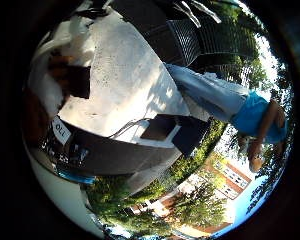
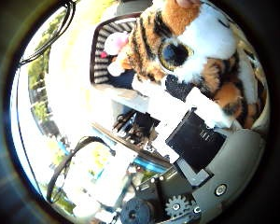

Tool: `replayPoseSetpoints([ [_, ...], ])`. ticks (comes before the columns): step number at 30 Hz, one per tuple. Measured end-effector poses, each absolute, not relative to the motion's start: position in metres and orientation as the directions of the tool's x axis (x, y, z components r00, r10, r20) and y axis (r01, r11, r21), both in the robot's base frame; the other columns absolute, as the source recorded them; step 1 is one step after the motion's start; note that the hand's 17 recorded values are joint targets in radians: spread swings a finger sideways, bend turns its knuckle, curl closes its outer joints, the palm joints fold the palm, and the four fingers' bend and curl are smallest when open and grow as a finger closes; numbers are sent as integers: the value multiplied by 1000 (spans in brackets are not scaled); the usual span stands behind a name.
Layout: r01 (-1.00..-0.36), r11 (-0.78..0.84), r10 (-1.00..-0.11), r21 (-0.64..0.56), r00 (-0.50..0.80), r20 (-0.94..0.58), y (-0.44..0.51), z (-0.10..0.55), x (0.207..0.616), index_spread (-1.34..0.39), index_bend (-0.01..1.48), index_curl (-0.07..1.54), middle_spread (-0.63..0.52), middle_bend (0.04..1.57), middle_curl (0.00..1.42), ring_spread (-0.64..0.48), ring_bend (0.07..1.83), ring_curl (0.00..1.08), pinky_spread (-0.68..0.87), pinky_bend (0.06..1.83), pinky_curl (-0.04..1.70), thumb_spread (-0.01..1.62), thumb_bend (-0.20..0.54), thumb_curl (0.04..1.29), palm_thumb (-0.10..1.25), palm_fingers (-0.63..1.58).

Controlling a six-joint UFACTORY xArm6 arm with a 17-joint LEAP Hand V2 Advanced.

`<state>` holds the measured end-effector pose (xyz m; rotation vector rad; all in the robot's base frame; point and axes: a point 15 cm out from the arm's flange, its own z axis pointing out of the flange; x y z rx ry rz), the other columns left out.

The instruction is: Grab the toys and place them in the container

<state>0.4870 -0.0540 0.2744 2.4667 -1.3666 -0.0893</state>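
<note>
Tiger plush (image 2: 186, 42) sits right against the palm of the hand (image 2: 196, 140), filling much of the thumb-side view. Fingers (image 2: 203, 105) curl across its body, clamping it. Face and big eye turned toward the camera; can't tell its long axis, too close. Beyond it, a dark slatted container (image 2: 99, 56) holding a pink-white toy (image 2: 114, 44). Little-finger side shows a pale concrete worktop (image 1: 125, 80).
</note>
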Motion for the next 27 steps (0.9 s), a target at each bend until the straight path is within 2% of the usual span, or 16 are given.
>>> replayPoseSetpoints([
  [4, -770, -589, -795, 243, 606, -7, 17, 316, 456, -1126, 444, 862, -182, 1347, 1009, -92, 1545, 810, 213, 1436, 905, 1119, -8, 766, 1010, 747],
  [10, -721, -683, -728, 119, 655, -204, 127, 329, 431, -1188, 428, 1015, -180, 1377, 1026, -98, 1579, 815, 191, 1508, 954, 1110, -20, 804, 974, 708],
  [11, -725, -681, -725, 103, 650, -228, 143, 327, 430, -1197, 424, 1041, -179, 1379, 1026, -99, 1584, 815, 187, 1522, 960, 1107, -22, 808, 960, 704],
  [15, -803, -587, -794, 101, 546, -267, 182, 288, 452, -1224, 418, 1141, -176, 1397, 1028, -102, 1600, 814, 174, 1545, 980, 1097, -19, 826, 931, 688],
  [21, -840, -503, -853, 202, 445, -274, 207, 198, 483, -1239, 408, 1238, -173, 1418, 1026, -103, 1610, 813, 160, 1539, 996, 1109, -31, 823, 869, 645],
  [23, -843, -488, -862, 227, 426, -274, 211, 173, 492, -1236, 466, 1264, -159, 1360, 991, -67, 1557, 773, 176, 1483, 965, 1154, -30, 788, 825, 717],
  [25, -840, -478, -869, 258, 410, -276, 213, 147, 498, -1215, 511, 1256, -125, 1261, 922, -6, 1418, 710, 214, 1407, 914, 1201, -23, 743, 808, 761],
  [26, -837, -475, -872, 272, 404, -277, 214, 138, 499, -1189, 511, 1242, -109, 1160, 878, 20, 1350, 688, 230, 1366, 904, 1215, -26, 718, 798, 673],
  [27, -837, -468, -876, 285, 395, -277, 214, 130, 500, -1149, 462, 1233, -102, 1012, 840, 52, 1315, 691, 248, 1357, 916, 1223, -30, 692, 784, 445],
])
